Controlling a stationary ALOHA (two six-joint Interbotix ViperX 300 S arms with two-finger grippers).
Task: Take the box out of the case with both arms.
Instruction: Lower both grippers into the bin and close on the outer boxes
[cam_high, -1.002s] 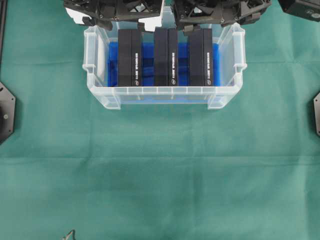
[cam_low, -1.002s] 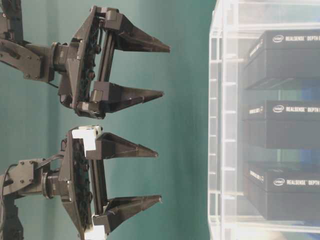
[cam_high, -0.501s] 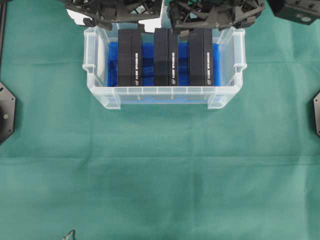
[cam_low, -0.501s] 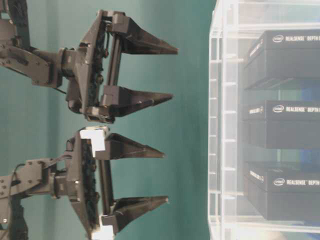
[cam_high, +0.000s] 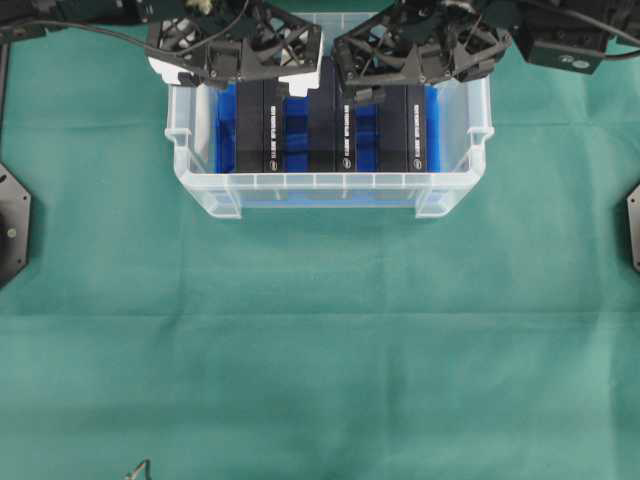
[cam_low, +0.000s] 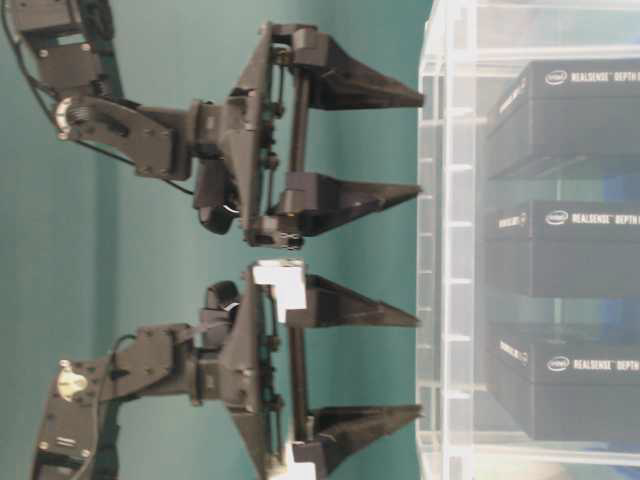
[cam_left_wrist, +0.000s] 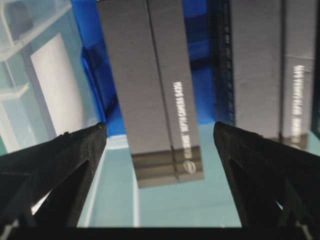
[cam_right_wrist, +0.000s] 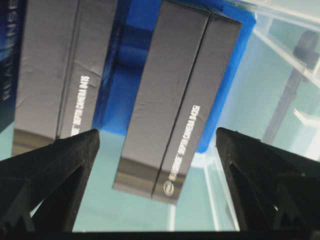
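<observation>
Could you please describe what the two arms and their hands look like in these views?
Both arms are black with thin black cables. The left hand has an open lattice frame with white patches at its corners; the right hand is all black. Each carries two pointed, wedge-shaped black fingers on a crossbar.

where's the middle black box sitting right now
In the overhead view the middle box stands on edge in the centre of the clear case, between the left box and the right box, on the blue liner.

Even, bright light — wrist views softly blurred, faint plastic glare
</observation>
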